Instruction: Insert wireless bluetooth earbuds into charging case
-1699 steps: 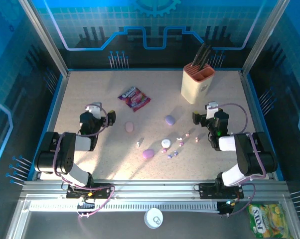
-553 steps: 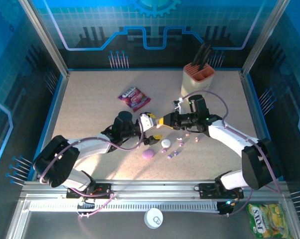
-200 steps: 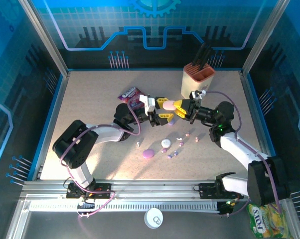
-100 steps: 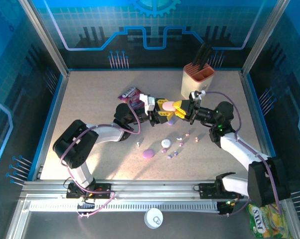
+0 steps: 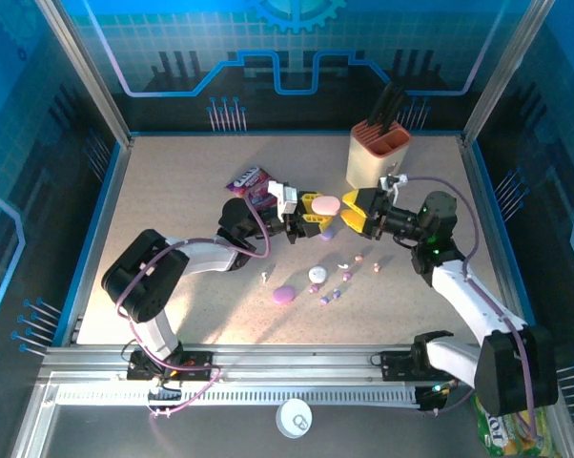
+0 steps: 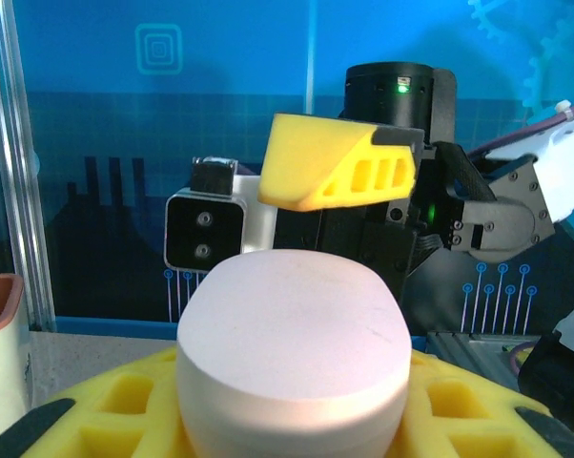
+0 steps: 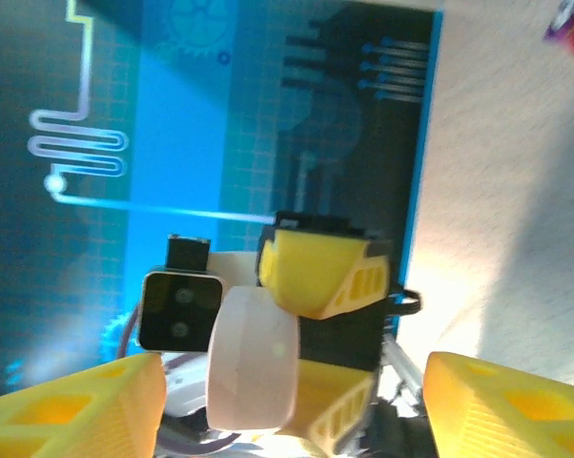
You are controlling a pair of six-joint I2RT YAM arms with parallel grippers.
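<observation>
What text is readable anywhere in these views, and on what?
Nothing reads clearly.
Candy packet: it carries print, too small to read.
Yellow-green snack bag: the lettering is partly hidden by the right arm and blurred.
Wall panels: line graphics and a gear sign, no words.

Tiny earbuds (image 5: 347, 276) lie loose, scattered; pink case (image 5: 325, 204) clamped aloft.

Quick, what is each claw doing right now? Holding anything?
Left gripper: closed on the pink case.
Right gripper: open, holding nothing.
</observation>
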